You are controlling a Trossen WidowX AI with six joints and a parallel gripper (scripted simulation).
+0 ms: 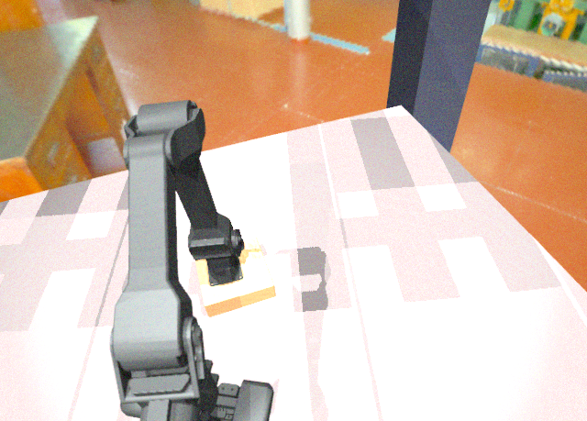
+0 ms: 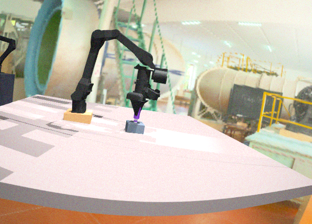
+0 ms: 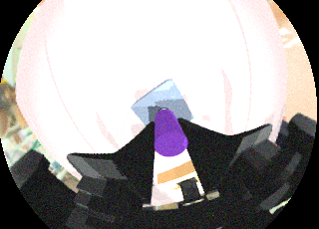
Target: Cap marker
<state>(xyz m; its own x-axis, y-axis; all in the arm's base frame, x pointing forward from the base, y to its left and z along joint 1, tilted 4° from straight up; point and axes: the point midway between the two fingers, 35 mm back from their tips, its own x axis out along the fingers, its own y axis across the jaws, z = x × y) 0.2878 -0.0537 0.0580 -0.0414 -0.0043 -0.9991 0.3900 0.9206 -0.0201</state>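
The blue-grey holder block sits on the table. My gripper is shut on the purple cap and points down above the block. The cap is around the upper part of the upright marker. Only a short pale piece of the marker shows between the cap's lower end and the block. Whether the cap is fully seated cannot be told. In the top view the fingertips, cap and block are out of frame.
The arm's base stands on a wooden block on the table, to the left of the holder in the exterior view. A dark pillar stands beyond the table edge.
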